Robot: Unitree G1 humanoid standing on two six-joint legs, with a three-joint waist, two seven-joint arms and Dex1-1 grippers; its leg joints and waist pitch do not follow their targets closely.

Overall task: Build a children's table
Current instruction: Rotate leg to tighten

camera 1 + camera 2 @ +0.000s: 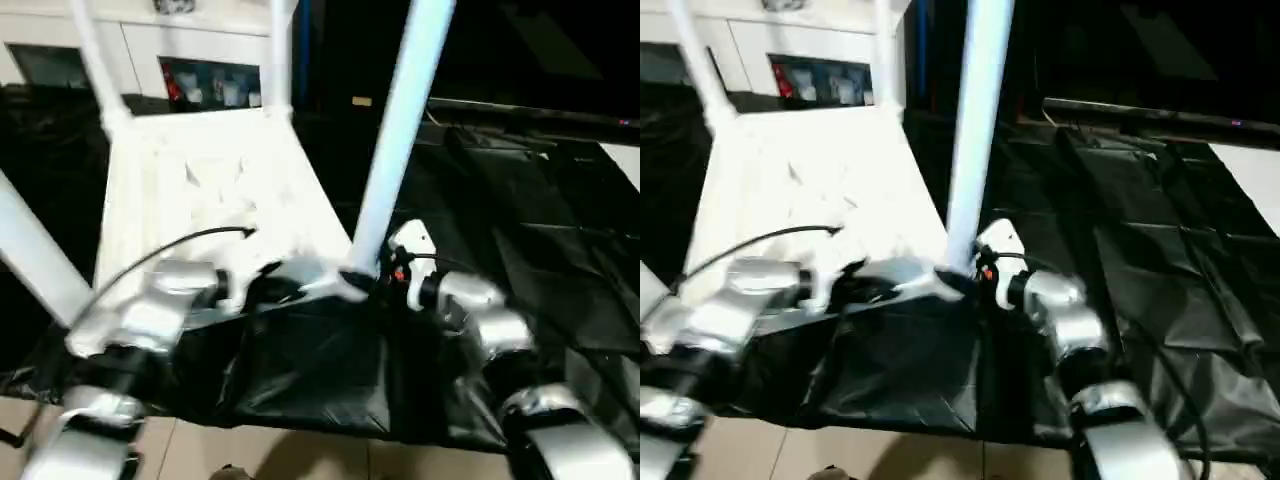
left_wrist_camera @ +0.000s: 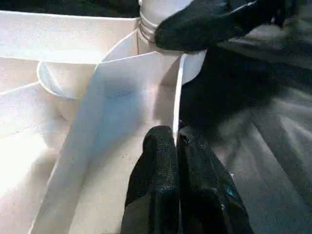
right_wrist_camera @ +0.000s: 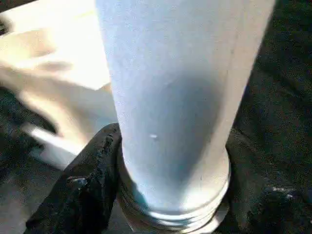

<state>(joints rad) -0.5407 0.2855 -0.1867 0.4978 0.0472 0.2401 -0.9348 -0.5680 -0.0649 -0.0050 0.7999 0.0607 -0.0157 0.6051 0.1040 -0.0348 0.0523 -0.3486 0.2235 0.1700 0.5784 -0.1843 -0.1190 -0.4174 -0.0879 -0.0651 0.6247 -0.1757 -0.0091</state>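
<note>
The right gripper (image 3: pixel 165 195) is clamped around the base of a white leg (image 1: pixel 400 130), one black finger (image 3: pixel 83 190) on each side just above the threaded end. That leg stands nearly upright, its long axis leaning slightly away toward the top of the head views, foot end up, in the near right corner socket of the table top (image 1: pixel 200 190). The left gripper (image 2: pixel 178 161) has its fingers pressed together, pinching the thin rim of the top right beside that same corner. The top lies underside up on a table covered in black sheeting (image 1: pixel 520 250), long side running away from the robot. Two more legs (image 1: pixel 95 60) rise from its far corners and another slants up at the near left. The left wrist view shows the socket's rounded wall and the right finger above it; the right wrist view shows the thread rings. To the right of the top the black sheeting lies bare; the near edge of the black sheeting meets pale floor tiles (image 1: pixel 290 455).
</note>
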